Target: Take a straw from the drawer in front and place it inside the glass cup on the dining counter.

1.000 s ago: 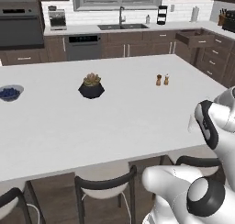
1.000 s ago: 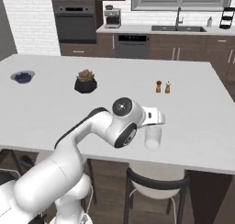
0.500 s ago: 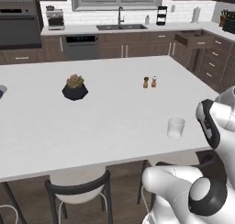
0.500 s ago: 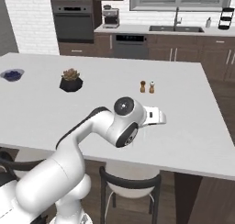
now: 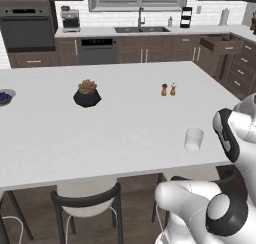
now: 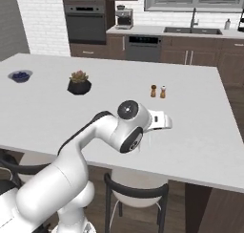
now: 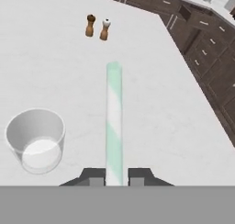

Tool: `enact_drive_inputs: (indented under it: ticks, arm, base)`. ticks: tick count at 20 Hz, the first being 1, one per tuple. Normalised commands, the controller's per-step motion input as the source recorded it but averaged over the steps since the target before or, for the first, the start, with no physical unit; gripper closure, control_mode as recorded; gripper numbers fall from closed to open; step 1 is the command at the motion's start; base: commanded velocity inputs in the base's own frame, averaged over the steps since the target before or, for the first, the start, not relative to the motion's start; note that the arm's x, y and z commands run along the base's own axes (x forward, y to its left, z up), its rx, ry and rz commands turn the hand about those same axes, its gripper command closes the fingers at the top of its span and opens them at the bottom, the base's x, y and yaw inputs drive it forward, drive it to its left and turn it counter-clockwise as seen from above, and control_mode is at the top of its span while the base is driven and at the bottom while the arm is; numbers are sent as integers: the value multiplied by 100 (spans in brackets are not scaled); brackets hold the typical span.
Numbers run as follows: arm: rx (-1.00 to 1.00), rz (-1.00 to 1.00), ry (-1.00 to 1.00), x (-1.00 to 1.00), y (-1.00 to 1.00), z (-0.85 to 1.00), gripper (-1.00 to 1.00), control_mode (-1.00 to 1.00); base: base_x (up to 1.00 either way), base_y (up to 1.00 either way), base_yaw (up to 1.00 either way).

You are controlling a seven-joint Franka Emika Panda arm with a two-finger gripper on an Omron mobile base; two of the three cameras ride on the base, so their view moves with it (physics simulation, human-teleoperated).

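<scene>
My gripper [image 7: 114, 175] is shut on the straw [image 7: 114, 122], a thin stick with pale green and white bands that points away from the hand over the dining counter [image 7: 151, 103]. In the hand view the glass cup [image 7: 36, 139] stands upright on the white top, just left of the straw and apart from it. The same glass cup [image 5: 194, 140] sits near the counter's front right edge, next to my arm. The white hand [image 6: 159, 121] reaches out over the dining counter [image 6: 200, 132]. The drawer [image 5: 222, 44] stands pulled open at the back right.
Two small brown shakers [image 5: 168, 89] stand behind the cup, and a dark potted plant [image 5: 87, 94] sits to their left. A blue bowl [image 6: 20, 76] rests at the far left. Black-framed stools [image 5: 87, 203] are tucked under the near edge.
The base has driven sideways, so both base views have shifted. The glass cup has come into the left base view. The gripper stays shut on the straw.
</scene>
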Motion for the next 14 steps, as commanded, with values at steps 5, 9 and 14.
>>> enact_drive_inputs:
  ticks: [5,9,14]
  arm:
    - [17,16,-4,37,2,19,100,-100]
    - [17,20,0,28,8,38,100,-100]
    - [9,13,0,15,3,12,100,-100]
  base:
    - [13,0,4]
    - [0,0,0]
    - [0,0,0]
